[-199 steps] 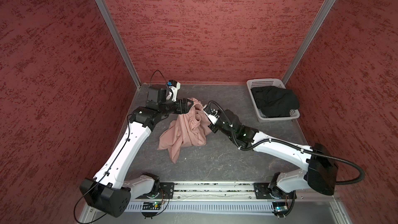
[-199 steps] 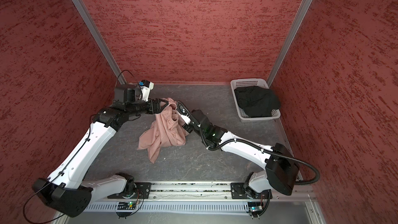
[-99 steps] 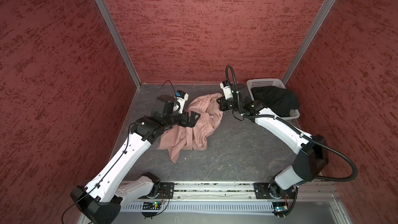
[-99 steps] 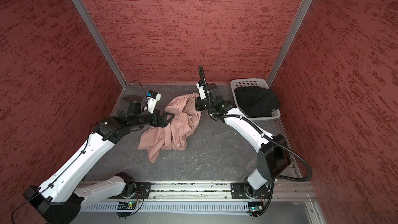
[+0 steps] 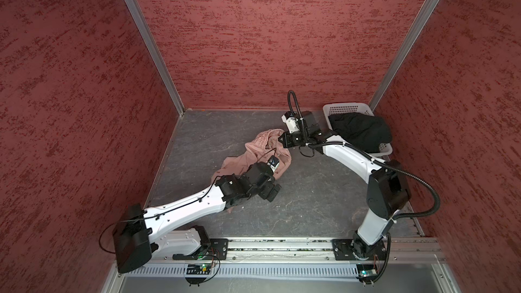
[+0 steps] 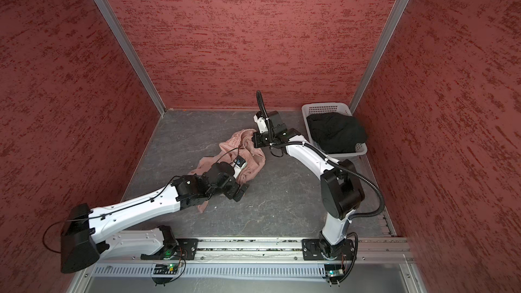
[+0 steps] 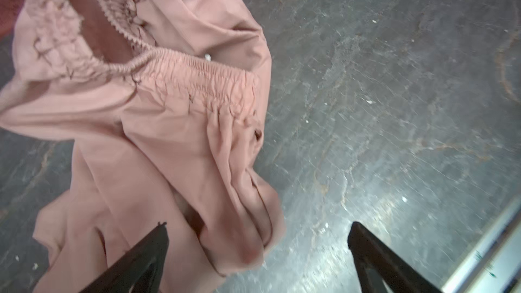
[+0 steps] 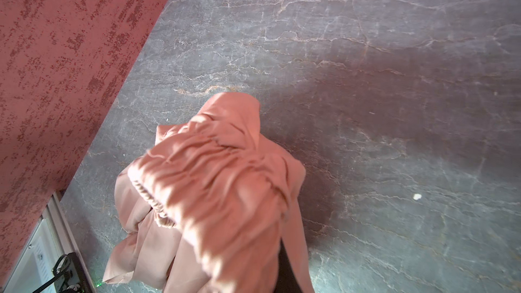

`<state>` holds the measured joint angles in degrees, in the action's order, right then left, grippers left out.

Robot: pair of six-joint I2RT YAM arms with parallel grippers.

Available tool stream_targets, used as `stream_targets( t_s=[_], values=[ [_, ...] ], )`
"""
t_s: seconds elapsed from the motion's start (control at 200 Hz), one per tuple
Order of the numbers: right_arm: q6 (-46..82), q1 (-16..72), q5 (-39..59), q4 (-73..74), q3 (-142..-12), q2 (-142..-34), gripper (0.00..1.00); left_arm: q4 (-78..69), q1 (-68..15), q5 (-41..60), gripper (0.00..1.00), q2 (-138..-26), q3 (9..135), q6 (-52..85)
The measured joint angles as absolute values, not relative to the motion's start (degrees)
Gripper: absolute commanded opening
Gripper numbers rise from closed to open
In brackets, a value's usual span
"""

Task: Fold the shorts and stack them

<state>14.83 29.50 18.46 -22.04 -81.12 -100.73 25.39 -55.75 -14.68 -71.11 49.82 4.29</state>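
Note:
The dusty pink shorts [image 5: 255, 155] [image 6: 248, 155] lie crumpled mid-table, gathered waistband toward the back. My right gripper [image 5: 282, 139] [image 6: 255, 140] is shut on the waistband's right end. In the right wrist view the pink shorts [image 8: 220, 178] drape over the jaws and hide them. My left gripper [image 5: 271, 191] [image 6: 239, 192] hovers open over the near right edge of the cloth. In the left wrist view the left gripper [image 7: 258, 238] has its fingers wide apart above a fold of the pink shorts [image 7: 169, 136], holding nothing. The black shorts [image 5: 361, 132] [image 6: 335, 132] lie bunched in the basket.
A white perforated basket [image 5: 346, 106] [image 6: 324, 107] stands in the back right corner against the red walls. The grey stone-patterned tabletop [image 5: 310, 198] is bare in front of the pink cloth. A metal rail [image 5: 282, 245] runs along the front edge.
My right gripper carried the waistband from mid-table toward the back right, spreading the pink shorts. My open left gripper moved from the back left to the cloth's near right edge.

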Motion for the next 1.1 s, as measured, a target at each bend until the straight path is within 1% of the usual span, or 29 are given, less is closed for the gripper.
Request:
stream_targets(
  t_s=[0.12,0.296,0.441,0.621,0.736,0.952,1.017,1.102],
  values=[
    [15.03,28.84,18.59,-21.93,-78.26,-98.54,0.0,20.27,-54.39,-15.07,0.99,-78.22,51.99,1.54],
    [15.88,27.75,18.9,-21.19,-73.17,-94.21,0.0,17.87,-53.41,-14.79,0.99,-85.03,55.44,-0.43],
    [16.27,26.61,19.25,-20.64,-71.11,-91.7,0.0,18.22,-53.36,-13.08,1.0,-86.19,55.72,-1.32],
    [16.29,25.17,19.55,-19.92,-70.94,-91.39,0.0,19.09,-53.3,-10.28,1.0,-85.91,55.48,-2.46],
    [16.29,24.88,19.77,-19.57,-70.65,-91.39,0.0,20.47,-52.36,-7.92,0.95,-84.88,54.72,-3.22],
    [16.29,24.73,20.32,-19.38,-70.65,-91.39,0.0,22.22,-50.74,-7.31,0.82,-84.42,54.35,-4.64],
    [16.32,24.69,20.49,-19.18,-70.65,-91.39,0.0,22.2,-50.78,-7.29,0.78,-85.01,54.54,-4.97],
    [16.32,24.69,20.58,-19.0,-70.65,-91.39,0.0,21.8,-50.87,-7.14,0.75,-86.96,55.05,-5.26]
  ],
)
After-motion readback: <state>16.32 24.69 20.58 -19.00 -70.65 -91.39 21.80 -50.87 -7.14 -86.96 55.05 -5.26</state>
